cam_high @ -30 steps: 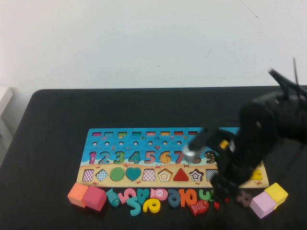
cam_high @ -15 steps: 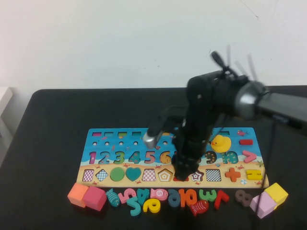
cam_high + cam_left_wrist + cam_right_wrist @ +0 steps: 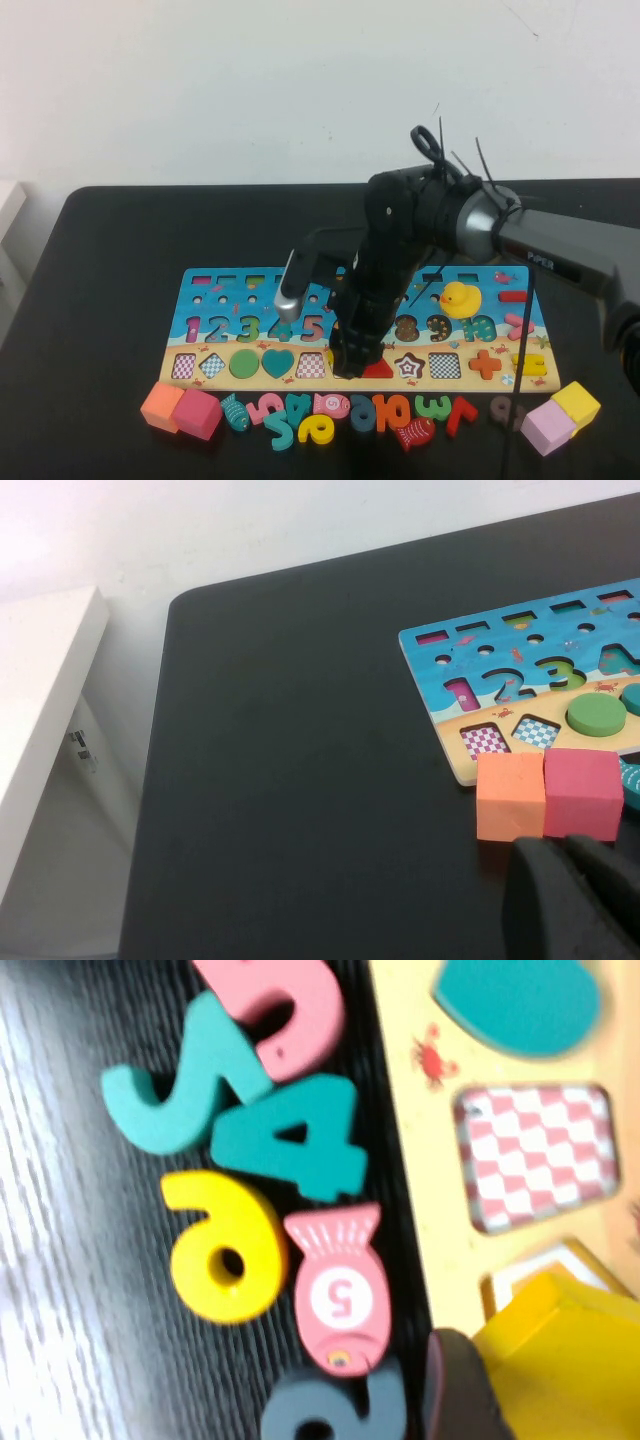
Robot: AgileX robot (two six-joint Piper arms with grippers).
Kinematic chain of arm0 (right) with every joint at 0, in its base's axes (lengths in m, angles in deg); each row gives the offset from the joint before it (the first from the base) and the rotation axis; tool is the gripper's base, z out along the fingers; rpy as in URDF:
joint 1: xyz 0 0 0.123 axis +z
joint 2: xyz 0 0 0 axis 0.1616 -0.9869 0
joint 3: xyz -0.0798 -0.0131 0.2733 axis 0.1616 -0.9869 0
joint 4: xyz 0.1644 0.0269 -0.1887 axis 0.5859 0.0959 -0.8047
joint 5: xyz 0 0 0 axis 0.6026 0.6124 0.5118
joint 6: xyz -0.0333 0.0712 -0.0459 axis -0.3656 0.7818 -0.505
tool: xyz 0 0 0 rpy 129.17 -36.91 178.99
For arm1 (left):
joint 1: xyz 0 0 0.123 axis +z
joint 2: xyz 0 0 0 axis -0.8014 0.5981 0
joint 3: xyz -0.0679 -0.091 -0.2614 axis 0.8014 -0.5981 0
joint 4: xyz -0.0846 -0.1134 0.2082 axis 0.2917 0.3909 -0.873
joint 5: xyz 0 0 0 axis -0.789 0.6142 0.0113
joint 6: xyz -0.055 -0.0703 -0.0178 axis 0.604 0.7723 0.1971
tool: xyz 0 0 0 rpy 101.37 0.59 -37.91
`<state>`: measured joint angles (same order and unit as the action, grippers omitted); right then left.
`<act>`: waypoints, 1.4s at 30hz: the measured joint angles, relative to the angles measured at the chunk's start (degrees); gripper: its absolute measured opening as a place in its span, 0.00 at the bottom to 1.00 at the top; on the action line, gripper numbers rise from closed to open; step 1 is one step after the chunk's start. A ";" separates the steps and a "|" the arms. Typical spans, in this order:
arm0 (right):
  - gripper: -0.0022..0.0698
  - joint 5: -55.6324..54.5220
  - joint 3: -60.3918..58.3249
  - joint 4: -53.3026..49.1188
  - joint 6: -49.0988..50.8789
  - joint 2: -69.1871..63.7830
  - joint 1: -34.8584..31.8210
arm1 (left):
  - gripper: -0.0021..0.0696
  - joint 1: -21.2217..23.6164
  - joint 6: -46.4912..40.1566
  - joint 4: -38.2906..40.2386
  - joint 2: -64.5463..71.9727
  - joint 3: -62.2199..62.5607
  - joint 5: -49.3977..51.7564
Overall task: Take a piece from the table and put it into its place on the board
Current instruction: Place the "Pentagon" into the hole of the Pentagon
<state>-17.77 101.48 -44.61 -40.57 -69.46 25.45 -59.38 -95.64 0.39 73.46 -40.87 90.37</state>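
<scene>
Fingers of the right gripper pinch the yellow pentagon piece, seen close up in the right wrist view, w/ the piece sitting just over the white-edged pentagon slot on the sandy bottom strip of the board. From the high view the right arm reaches in from the right side & comes down over the board's shape row, gripper between the checkered square slot and the red triangle; the piece itself is hidden by the arm there. Left gripper is off near the board's left end, well above the worktop, facing the pink cube & orange cube, which touch each other; only a dark part of it shows, so can't tell if its fingers are spread or together. Loose bits lie in a row on the worktop along the board's near edge: teal 4, yellow 6, pink fish marked 5. Rubber duck sits on the board's blue part, right of the arm. Yellow cube & lilac cube are off the board's right corner.
</scene>
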 joint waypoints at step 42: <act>0.60 -3.77 0.10 -0.60 0.24 -1.97 0.00 | 0.03 0.00 0.13 0.00 0.00 0.00 0.00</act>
<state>-21.54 101.58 -45.21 -40.32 -71.43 25.45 -59.38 -95.52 0.39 73.46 -40.87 90.37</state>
